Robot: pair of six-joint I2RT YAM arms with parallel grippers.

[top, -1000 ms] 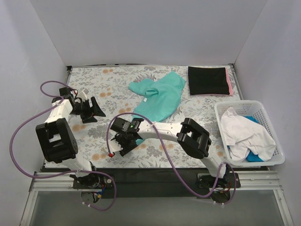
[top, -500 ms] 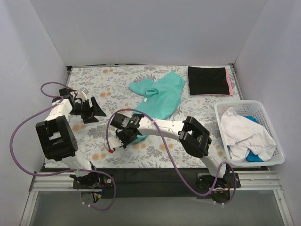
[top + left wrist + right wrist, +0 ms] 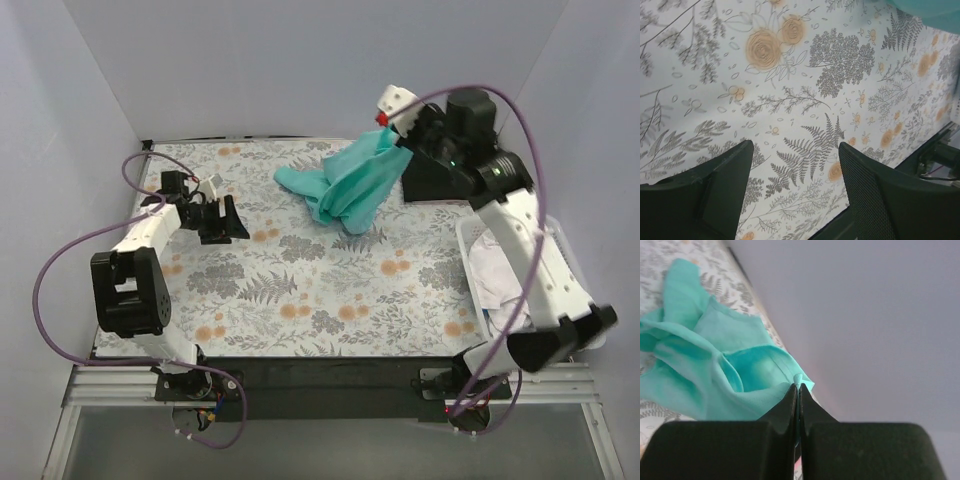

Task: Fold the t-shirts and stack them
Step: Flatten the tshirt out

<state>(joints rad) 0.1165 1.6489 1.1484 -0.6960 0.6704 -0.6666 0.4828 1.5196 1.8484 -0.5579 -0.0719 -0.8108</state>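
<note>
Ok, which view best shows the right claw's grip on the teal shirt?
Right wrist: right claw shut on a pinch of the teal shirt. Top external shows it half-lifted, grip hidden; left wrist only a teal sliver.

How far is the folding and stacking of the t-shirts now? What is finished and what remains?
Done: one black shirt lies folded at the far right. In hand: the right gripper is shut on an edge of the teal shirt, holding it partly raised and unfolded; the left gripper is open and empty. Left: folding the teal shirt, plus the white shirt in the basket.
</note>
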